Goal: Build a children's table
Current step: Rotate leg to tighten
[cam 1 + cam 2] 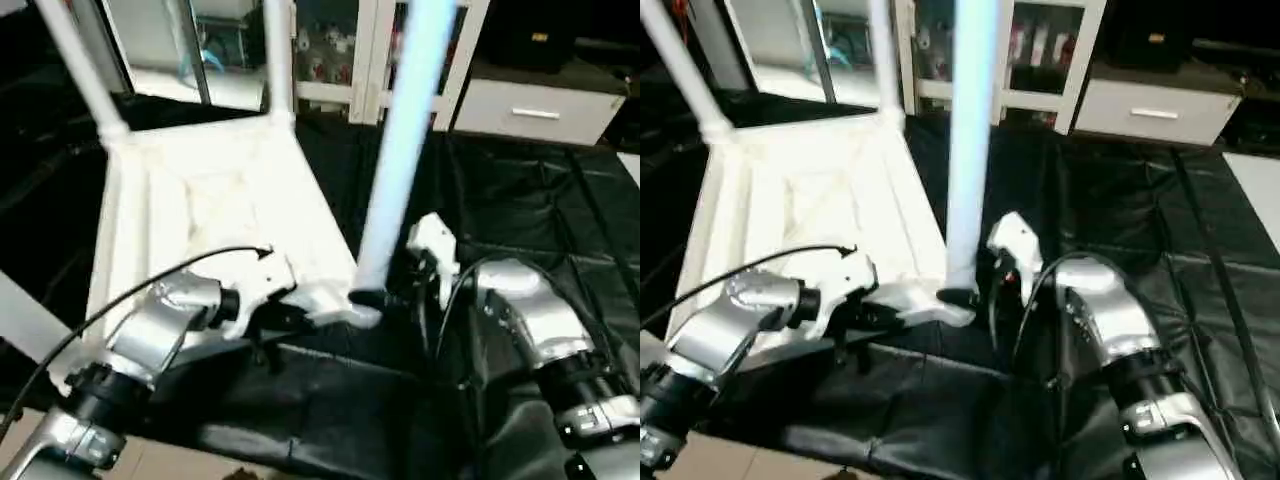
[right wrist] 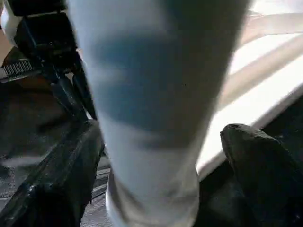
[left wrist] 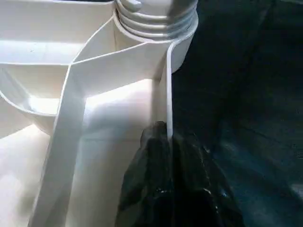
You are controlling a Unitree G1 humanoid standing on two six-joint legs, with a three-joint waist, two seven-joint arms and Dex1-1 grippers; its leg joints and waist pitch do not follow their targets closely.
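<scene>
The children's table top (image 1: 200,200) lies upside down on the black drape, its ribbed underside facing up. Two white legs (image 1: 75,70) (image 1: 278,60) stand in its far corner sockets. A third leg (image 1: 400,150) stands upright in the near right corner socket (image 3: 156,28), with its threaded end showing. My right gripper (image 2: 158,137) is open around this leg just above its base, one black finger (image 2: 61,179) on each side. My left gripper (image 3: 165,132) is shut on the table top's thin side rim (image 3: 168,85), close beside that socket.
The black-draped work table (image 1: 520,200) stretches to the right and front. A white cabinet with a drawer (image 1: 535,110) and a glass-door shelf (image 1: 340,50) stand behind it. A cable (image 1: 120,300) runs along my left forearm. Pale floor (image 1: 150,460) shows at the near edge.
</scene>
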